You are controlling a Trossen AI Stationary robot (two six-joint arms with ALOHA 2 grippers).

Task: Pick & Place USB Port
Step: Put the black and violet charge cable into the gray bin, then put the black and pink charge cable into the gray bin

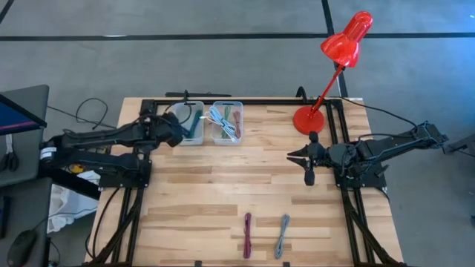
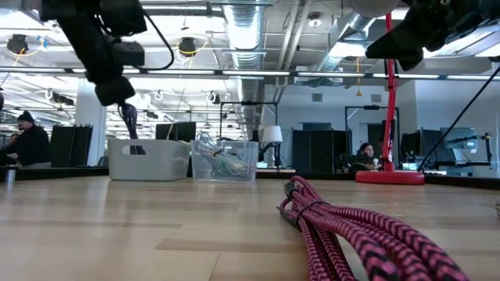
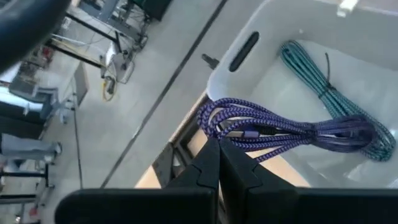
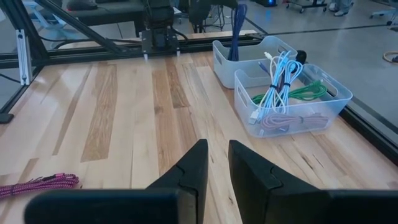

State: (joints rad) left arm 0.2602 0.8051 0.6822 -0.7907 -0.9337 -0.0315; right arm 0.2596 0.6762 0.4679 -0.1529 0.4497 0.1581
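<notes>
The wooden table (image 1: 223, 185) is carrying two bins side by side at its far edge, and the left gripper (image 3: 219, 163) is hanging over the white bin (image 3: 348, 37) with its fingers pressed together on a purple braided cable (image 3: 273, 127), whose coiled loops are dangling from the fingertips down into that bin. Lying below the held coil, on the bin floor, is one teal cable (image 3: 317, 74). Next to it, on the side away from the left arm, the clear bin (image 4: 292, 102) is holding a tangle of what looks like four cables, light blue, white, green and pink, though the bundle is too knotted to count surely. The right gripper (image 4: 211, 165) is waiting well off over bare wood near the red lamp (image 1: 330, 63), its fingers a little apart and holding nothing. Judging by this, the sorting is more than half done: one cable is being lowered, and two are left on the near edge of the table, far from both grippers, a magenta cable (image 1: 247, 234) and a grey cable (image 1: 283, 235).
</notes>
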